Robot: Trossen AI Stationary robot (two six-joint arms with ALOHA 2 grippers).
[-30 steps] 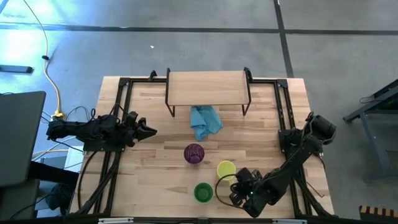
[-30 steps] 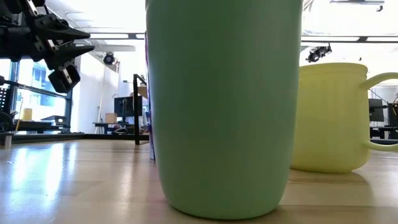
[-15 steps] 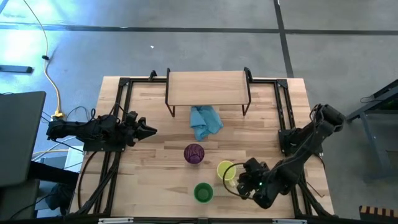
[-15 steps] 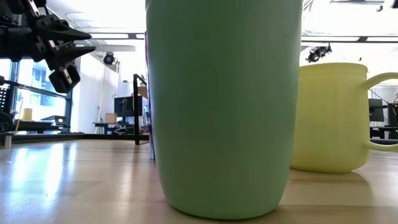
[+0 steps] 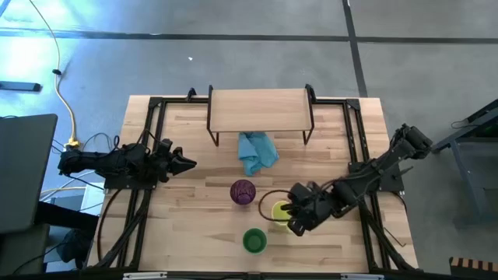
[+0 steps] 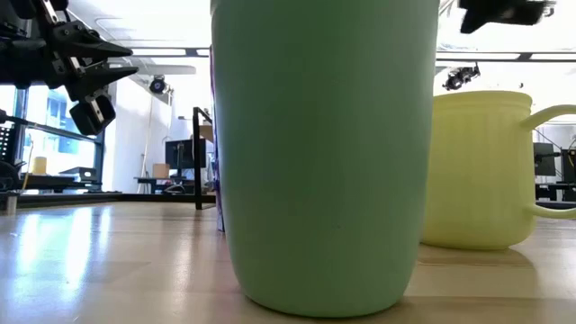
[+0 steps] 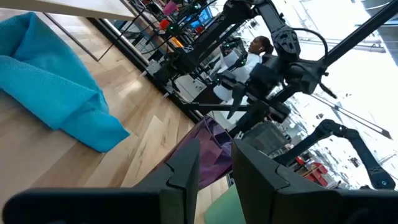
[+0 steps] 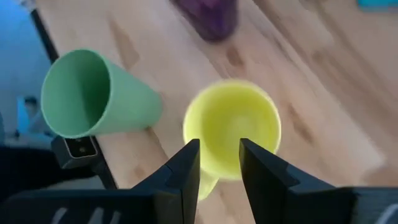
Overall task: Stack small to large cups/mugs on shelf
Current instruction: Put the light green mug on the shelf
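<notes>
Three cups stand upright on their bases near the table's near edge: the translucent purple tumbler (image 5: 243, 192), the yellow-green mug (image 5: 278, 210) and the green cup (image 5: 254, 240). My right gripper (image 5: 292, 215) hangs open just above the mug's right side, fingers pointing down. In the right wrist view its fingers (image 8: 219, 149) frame the mug's rim (image 8: 231, 127), with the green cup (image 8: 93, 93) beside it. The shelf (image 5: 261, 109) stands at the far edge. My left gripper (image 5: 187, 163), open a little, waits at the table's left.
A light blue cloth (image 5: 257, 152) lies crumpled in front of the shelf's legs. Black frame rails run along the table's left and right sides. Bare wood lies between the cloth and the cups. In the low view the green cup (image 6: 324, 153) hides most of the tumbler.
My right gripper has swung from the near edge, right of the green cup, toward the far edge and left until it hangs over the yellow-green mug. It now shows at the top of the low view. The cups and my left arm have stayed put.
</notes>
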